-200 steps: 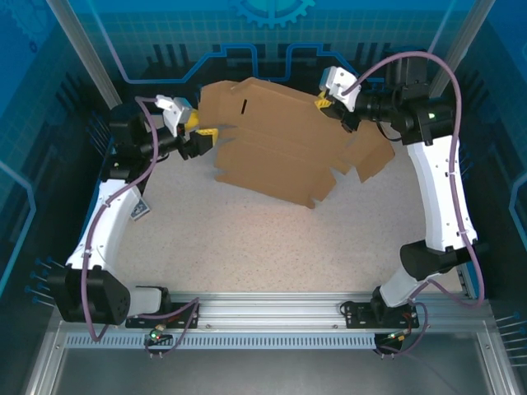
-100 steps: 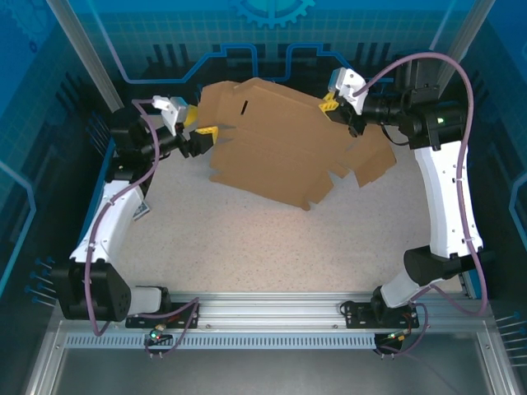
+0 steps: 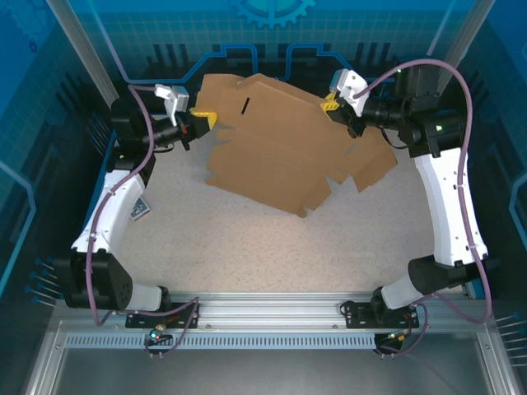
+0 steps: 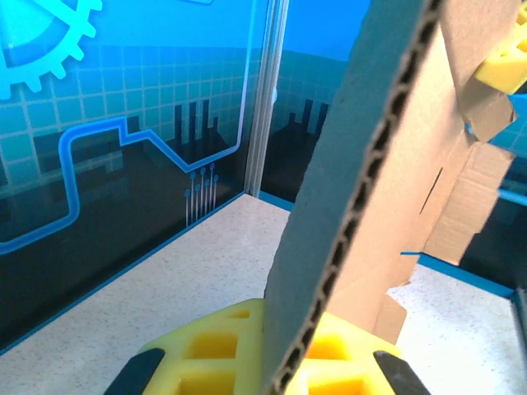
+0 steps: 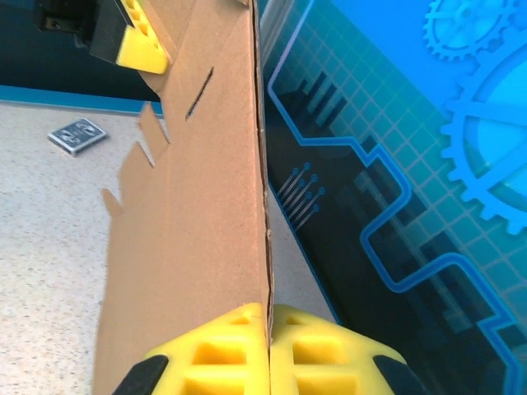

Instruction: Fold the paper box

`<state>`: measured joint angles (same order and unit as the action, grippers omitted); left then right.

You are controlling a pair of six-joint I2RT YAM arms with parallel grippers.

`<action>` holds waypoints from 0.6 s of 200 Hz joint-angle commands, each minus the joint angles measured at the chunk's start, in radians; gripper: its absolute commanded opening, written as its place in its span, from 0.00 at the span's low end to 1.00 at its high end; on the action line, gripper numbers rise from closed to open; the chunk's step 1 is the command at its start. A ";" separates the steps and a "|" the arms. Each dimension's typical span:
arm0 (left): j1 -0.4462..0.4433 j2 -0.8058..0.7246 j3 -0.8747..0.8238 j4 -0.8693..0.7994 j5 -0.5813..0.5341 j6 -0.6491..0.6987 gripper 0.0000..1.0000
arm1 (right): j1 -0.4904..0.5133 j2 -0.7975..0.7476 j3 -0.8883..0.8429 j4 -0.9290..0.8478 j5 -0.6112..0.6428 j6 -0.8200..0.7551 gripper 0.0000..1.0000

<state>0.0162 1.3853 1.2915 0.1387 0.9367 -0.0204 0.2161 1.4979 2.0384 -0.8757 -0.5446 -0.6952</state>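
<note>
Spanning the far half of the bench, the paper box is an unfolded brown corrugated sheet with its flaps and tabs spread out, suspended between the two arms. The left tool is pressed together on the far-left corner of the sheet; the left wrist view shows the fluted cardboard edge running upward from between the tool's yellow pads, which clamp it from both sides. The right tool is likewise closed on the far-right edge of the sheet; in the right wrist view the sheet stands edge-on, rising from between that tool's yellow pads. A narrow slot is cut in the panel near the far edge. The jagged tabs are along the left and right sides of the sheet; whether they touch the bench cannot be determined. A small patterned card lies flat on the bench beside the left arm, well apart from the sheet. Blue printed panels enclose the work area on three sides.
</note>
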 commanded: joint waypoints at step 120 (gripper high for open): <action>-0.010 -0.033 0.144 -0.331 -0.093 -0.432 0.00 | 0.245 -0.165 -0.478 0.482 0.750 -0.224 0.00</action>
<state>0.0078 1.3678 1.3548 -0.1776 0.8509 -0.3534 0.4450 1.3396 1.6337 -0.4400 0.0086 -0.8703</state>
